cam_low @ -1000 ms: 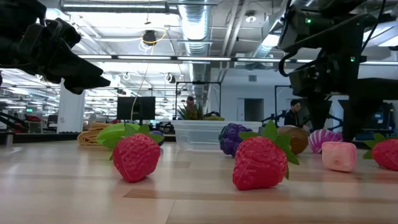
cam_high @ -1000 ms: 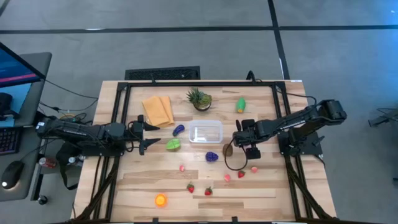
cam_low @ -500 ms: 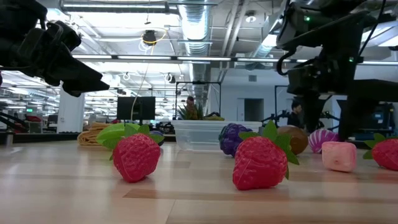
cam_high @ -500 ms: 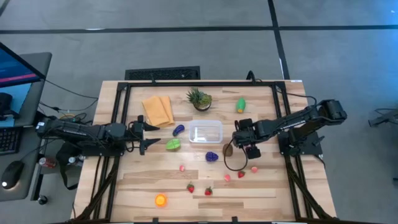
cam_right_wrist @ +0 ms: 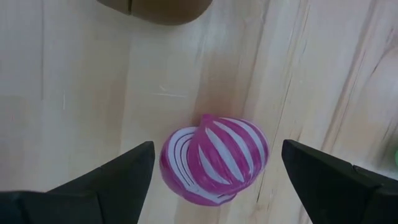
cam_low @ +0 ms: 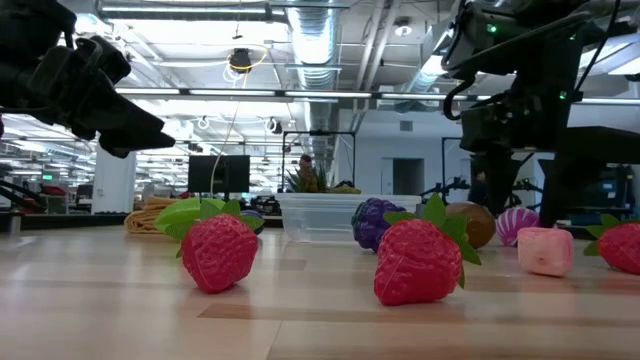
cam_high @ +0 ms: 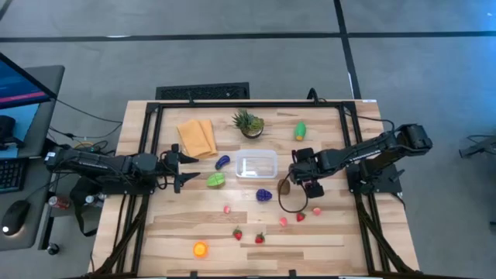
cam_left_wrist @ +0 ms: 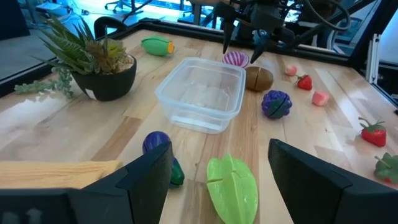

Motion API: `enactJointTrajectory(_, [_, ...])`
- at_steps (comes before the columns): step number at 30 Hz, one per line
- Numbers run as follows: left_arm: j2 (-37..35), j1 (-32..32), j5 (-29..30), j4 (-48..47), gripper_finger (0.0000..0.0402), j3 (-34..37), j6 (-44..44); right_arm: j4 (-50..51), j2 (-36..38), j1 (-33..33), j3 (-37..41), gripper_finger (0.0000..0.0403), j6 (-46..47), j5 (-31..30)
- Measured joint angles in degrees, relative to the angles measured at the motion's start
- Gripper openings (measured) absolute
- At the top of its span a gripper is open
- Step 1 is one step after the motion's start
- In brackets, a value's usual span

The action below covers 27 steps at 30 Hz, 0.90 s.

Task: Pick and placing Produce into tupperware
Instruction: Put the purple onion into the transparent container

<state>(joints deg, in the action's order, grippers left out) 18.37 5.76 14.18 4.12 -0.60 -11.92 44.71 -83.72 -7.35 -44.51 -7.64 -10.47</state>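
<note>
One item targeted — purple-striped onion [cam_right_wrist: 214, 158] right of centre | right tool [cam_right_wrist: 214, 180] wide open above it, empty | next: descend, close, carry to tupperware [cam_high: 256, 164] | left tool [cam_high: 180, 168] part-open, idle

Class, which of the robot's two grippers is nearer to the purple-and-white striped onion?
The right gripper: it hangs open directly above the striped onion, fingers either side. The left gripper waits across the table, beyond the tupperware.

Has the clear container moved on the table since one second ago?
No. In the high view the clear container lies at the same spot as before, just below the potted plant, with the purple fruit below it.
</note>
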Motion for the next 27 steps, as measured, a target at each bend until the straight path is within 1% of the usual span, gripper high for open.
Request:
enactJointTrajectory(13, [0.00,0.00,-0.02,-0.31,0.0255,0.00,-1.21,-0.24,-0.24,0.00,0.00,0.0344,1.97,0.56])
enactJointTrajectory(21, [0.00,-0.02,-0.03,-0.37,0.0255,0.00,-1.30,-0.16,-6.92,-0.26,-0.17,0.0344,1.87,1.48])
enactJointTrajectory(24, [0.00,0.00,-0.05,-0.42,0.0255,0.00,-1.38,0.22,-8.00,-0.26,-0.31,0.0344,2.06,1.47])
enactJointTrajectory(27, [0.00,0.00,-0.05,-0.42,0.0255,0.00,-1.36,0.54,-7.38,0.14,-0.22,0.0344,2.29,1.52])
